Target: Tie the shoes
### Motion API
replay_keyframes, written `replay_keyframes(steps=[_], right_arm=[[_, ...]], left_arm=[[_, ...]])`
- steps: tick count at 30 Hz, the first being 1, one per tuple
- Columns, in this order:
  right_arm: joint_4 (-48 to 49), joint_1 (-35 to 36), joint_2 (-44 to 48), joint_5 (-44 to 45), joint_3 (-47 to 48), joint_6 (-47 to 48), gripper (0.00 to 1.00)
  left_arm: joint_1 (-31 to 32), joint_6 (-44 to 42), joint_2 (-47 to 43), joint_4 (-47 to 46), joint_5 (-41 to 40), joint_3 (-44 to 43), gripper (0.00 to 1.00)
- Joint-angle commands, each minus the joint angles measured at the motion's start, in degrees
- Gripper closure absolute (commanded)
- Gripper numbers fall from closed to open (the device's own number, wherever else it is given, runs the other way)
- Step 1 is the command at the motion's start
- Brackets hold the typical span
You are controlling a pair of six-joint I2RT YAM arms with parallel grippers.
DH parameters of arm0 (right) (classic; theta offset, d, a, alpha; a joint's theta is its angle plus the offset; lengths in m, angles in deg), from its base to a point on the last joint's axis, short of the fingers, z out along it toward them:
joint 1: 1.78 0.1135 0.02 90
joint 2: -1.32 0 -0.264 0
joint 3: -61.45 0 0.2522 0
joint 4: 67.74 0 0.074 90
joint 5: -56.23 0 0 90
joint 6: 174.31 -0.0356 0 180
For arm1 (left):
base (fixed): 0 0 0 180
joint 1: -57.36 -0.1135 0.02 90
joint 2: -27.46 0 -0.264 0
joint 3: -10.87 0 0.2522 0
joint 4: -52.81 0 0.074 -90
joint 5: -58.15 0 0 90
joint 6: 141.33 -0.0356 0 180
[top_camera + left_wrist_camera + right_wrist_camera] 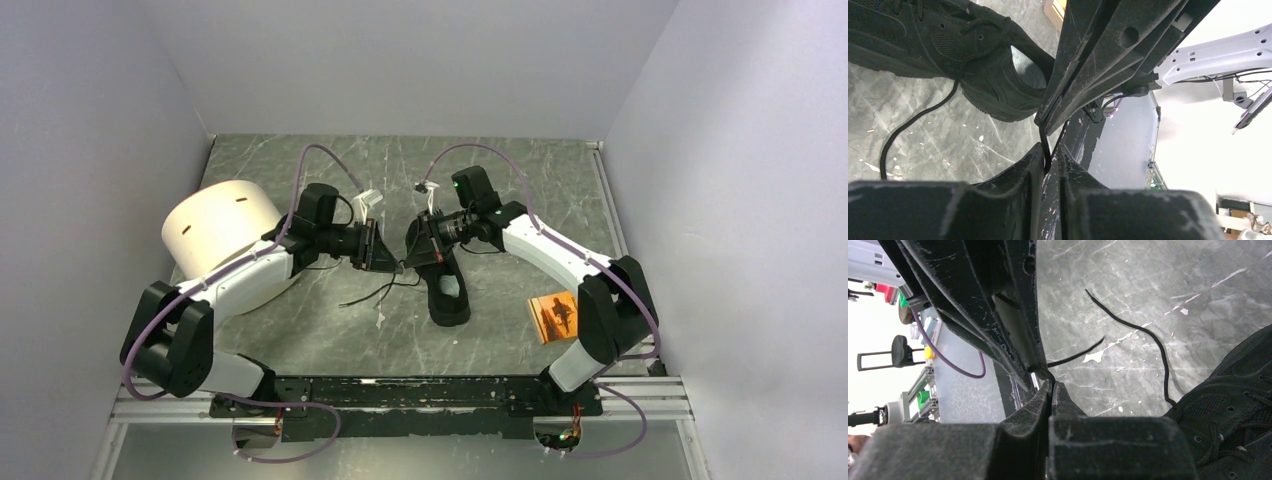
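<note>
The black sneaker (447, 290) lies on the marble table between the arms; it also shows in the left wrist view (948, 45) and the right wrist view (1233, 415). My left gripper (384, 256) and right gripper (411, 246) meet tip to tip just left of the shoe. The left gripper (1050, 152) is closing on a thin black lace (1044, 140) that runs straight up into the right gripper's closed fingers (1083, 75). The right gripper (1052, 386) is shut on that same lace. Loose lace ends (370, 295) trail on the table, and one (1143, 332) shows in the right wrist view.
A white cylinder (215, 232) stands at the left by the left arm. An orange booklet (555, 315) lies right of the shoe, near the right arm's base. A metal rail (400, 395) runs along the near edge. Walls close in on three sides.
</note>
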Motion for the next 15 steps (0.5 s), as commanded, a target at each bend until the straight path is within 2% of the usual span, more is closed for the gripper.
replay_keyframes(steps=[1, 2, 4, 6, 10, 13, 15], right_arm=[[0.81, -0.48, 0.94, -0.37, -0.30, -0.34, 1.00], [0.56, -0.49, 0.84, 0.20, -0.14, -0.23, 1.00], [-0.24, -0.50, 0.60, 1.68, 0.40, -0.13, 0.98], [-1.80, -0.48, 0.37, 5.00, 1.44, -0.53, 0.90], [-3.13, -0.50, 2.54, 12.84, 2.09, -2.46, 0.65], [-4.34, -0.44, 4.10, 19.56, 3.31, -2.93, 0.54], [-6.03, -0.48, 3.61, 23.23, 5.04, -2.27, 0.51]], left_arm=[[0.22, -1.09, -0.64, 0.73, -0.05, -0.41, 0.87], [0.22, -1.71, -0.45, 1.85, -0.76, -1.06, 0.93], [0.22, -3.00, -0.53, 4.41, -2.85, -2.40, 0.95], [0.22, -3.32, -1.03, 6.47, -4.54, -3.52, 0.95], [0.22, -3.17, -1.94, 8.41, -5.71, -4.79, 0.95], [0.22, -3.07, -1.67, 11.45, -7.01, -5.16, 0.95], [0.20, -2.80, -1.65, 13.25, -7.61, -4.58, 0.95]])
